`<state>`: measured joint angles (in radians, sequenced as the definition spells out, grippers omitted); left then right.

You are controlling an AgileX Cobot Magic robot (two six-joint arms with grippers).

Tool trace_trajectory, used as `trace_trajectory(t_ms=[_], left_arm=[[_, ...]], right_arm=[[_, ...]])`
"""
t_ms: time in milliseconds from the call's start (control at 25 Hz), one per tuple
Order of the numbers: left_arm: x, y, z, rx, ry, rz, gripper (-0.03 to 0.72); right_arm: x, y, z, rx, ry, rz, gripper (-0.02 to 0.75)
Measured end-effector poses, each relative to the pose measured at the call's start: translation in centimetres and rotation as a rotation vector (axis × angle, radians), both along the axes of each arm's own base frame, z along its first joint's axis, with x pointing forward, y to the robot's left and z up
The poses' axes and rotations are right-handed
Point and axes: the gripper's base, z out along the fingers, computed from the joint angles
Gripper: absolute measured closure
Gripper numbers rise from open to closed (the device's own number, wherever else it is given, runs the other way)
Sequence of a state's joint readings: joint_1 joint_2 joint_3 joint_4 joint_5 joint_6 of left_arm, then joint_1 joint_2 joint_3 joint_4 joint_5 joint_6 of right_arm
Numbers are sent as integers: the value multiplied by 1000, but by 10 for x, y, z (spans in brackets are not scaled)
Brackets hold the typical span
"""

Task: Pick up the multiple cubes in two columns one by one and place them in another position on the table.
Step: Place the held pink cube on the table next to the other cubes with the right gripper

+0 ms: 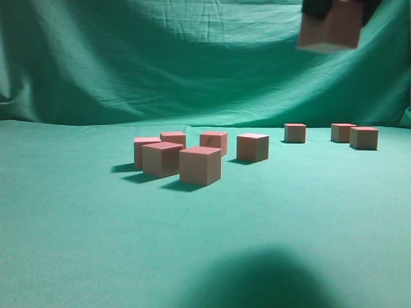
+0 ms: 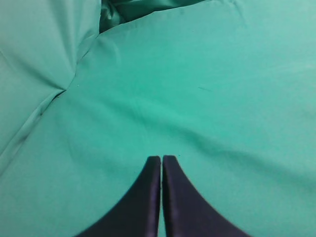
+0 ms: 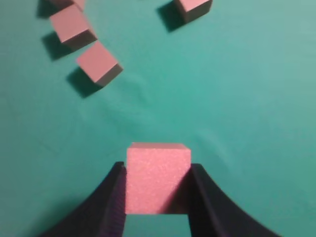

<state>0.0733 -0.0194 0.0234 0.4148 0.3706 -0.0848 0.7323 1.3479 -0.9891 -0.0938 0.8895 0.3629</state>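
Note:
High at the upper right of the exterior view, my right gripper (image 1: 337, 8) is shut on one pinkish cube (image 1: 329, 31), well above the table (image 1: 77, 244). The right wrist view shows that held cube (image 3: 158, 177) squeezed between the black fingers of the right gripper (image 3: 157, 167). Several cubes stand in a loose cluster left of centre, the nearest cube (image 1: 200, 165) in front. Three more cubes stand apart at the back right. My left gripper (image 2: 161, 158) is shut and empty over bare green cloth, and it does not show in the exterior view.
Green cloth rises as a draped backdrop (image 1: 192, 64) behind the table. A dark shadow (image 1: 257, 282) lies on the near cloth. Below the held cube, the right wrist view shows four cubes on the table, one cube (image 3: 98, 61) nearest.

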Motion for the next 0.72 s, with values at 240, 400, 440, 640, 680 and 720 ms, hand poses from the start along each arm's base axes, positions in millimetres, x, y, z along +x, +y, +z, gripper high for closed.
trace_trajectory(t_ms=[240,400,440,640,680,720], left_arm=[[0,0,0,0,0,0,688],[0,0,0,0,0,0,688],[0,0,0,0,0,0,688],[0,0,0,0,0,0,688],[0,0,0,0,0,0,688],[0,0,0,0,0,0,688]], right_arm=[[-6,17,-24,82,-20,2,483],[1,25,-43,69,8,-14,483],[3,27,-48,63,16,-16,483],[6,28,-54,23,6,3,483],[7,27,-54,15,-1,10,483],[7,27,-54,6,-6,14,483]])
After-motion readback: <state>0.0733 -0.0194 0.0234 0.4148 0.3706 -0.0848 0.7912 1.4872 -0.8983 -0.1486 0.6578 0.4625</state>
